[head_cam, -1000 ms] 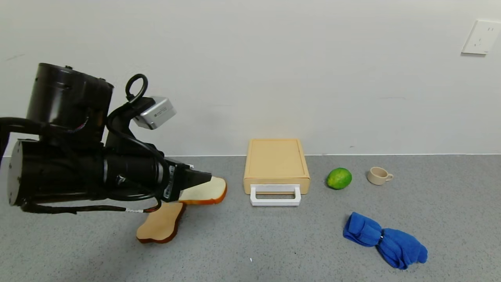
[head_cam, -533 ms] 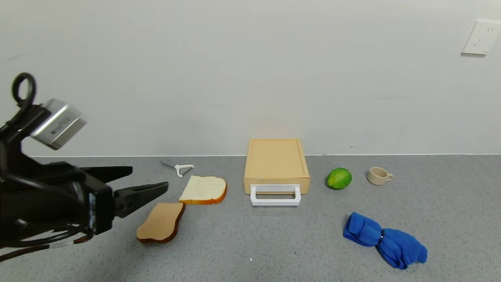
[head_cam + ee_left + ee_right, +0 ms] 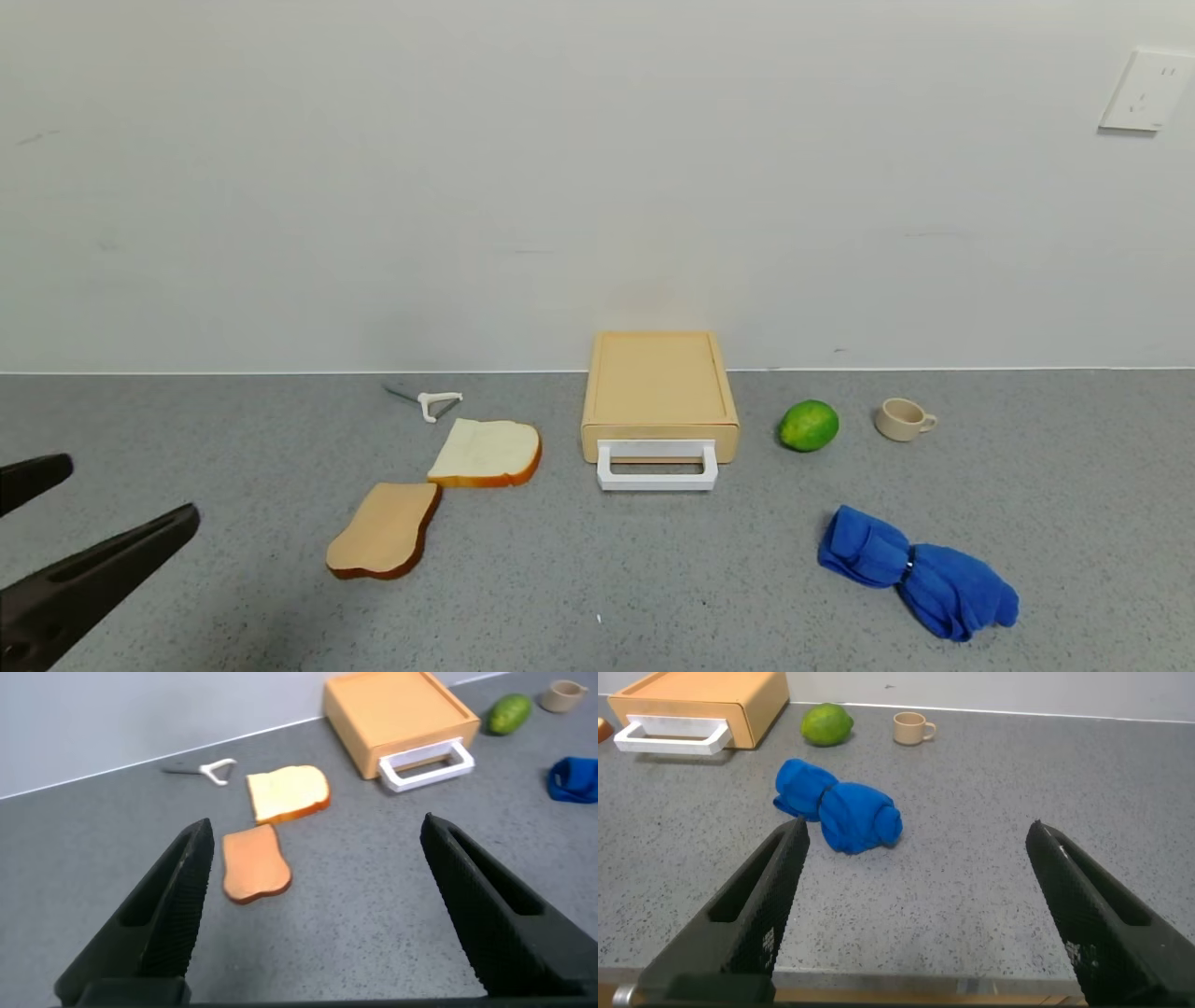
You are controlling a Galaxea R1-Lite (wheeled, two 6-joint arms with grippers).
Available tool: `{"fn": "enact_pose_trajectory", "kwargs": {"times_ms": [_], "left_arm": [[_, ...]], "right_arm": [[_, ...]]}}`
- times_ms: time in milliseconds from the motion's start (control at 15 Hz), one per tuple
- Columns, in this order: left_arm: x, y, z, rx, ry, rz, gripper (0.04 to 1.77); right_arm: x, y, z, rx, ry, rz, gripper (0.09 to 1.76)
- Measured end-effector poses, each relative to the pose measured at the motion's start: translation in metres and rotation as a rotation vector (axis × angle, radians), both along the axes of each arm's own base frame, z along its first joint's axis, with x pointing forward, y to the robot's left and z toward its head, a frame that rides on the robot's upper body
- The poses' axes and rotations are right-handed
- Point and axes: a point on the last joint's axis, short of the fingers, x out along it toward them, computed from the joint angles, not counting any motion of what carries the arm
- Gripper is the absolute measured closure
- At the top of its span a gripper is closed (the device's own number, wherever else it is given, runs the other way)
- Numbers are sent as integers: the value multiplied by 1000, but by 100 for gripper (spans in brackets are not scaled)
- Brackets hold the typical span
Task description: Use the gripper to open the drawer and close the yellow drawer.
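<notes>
boxy tan drawer [image 3: 659, 392] shut, white loop handle [image 3: 657, 468].

The grey speckled countertop [image 3: 597, 579] meets the white wall at its 12 o'clock edge and carries the yellow drawer [image 3: 659, 385] at centre-rear, shut, its white loop handle [image 3: 657, 466] facing 6 o'clock. At the drawer's 9 o'clock lie a white bread slice [image 3: 487, 452], a tan bread slice [image 3: 385, 531] at that slice's 7 o'clock, and a white peeler [image 3: 431, 402] at its 11 o'clock. At the drawer's 3 o'clock sit a green lime [image 3: 808, 425] and a beige cup [image 3: 902, 419], with a blue cloth [image 3: 917, 571] at its 4 o'clock.
</notes>
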Motion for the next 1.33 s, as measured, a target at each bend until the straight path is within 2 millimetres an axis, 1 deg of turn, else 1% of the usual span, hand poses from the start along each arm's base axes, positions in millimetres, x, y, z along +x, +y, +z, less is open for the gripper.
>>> {"fn": "enact_pose_trajectory", "kwargs": {"times_ms": [267, 467, 667, 867, 1067, 1200, 1333], "left_arm": [[-41, 11, -8, 34, -42, 121, 16], [-67, 19, -6, 93, -124, 288, 14], [-87, 25, -12, 138, -126, 420, 12], [-108, 26, -16, 136, -167, 476, 12], [-118, 27, -18, 99, -202, 504, 11], [-123, 26, -15, 111, -228, 533, 11], [-128, 22, -16, 122, -246, 539, 11]], "right_arm": [[0, 0, 0, 0, 0, 0, 14], [0, 0, 0, 0, 0, 0, 14], [0, 0, 0, 0, 0, 0, 14], [0, 0, 0, 0, 0, 0, 14], [0, 0, 0, 0, 0, 0, 14], [0, 0, 0, 0, 0, 0, 14], [0, 0, 0, 0, 0, 0, 14]]}}
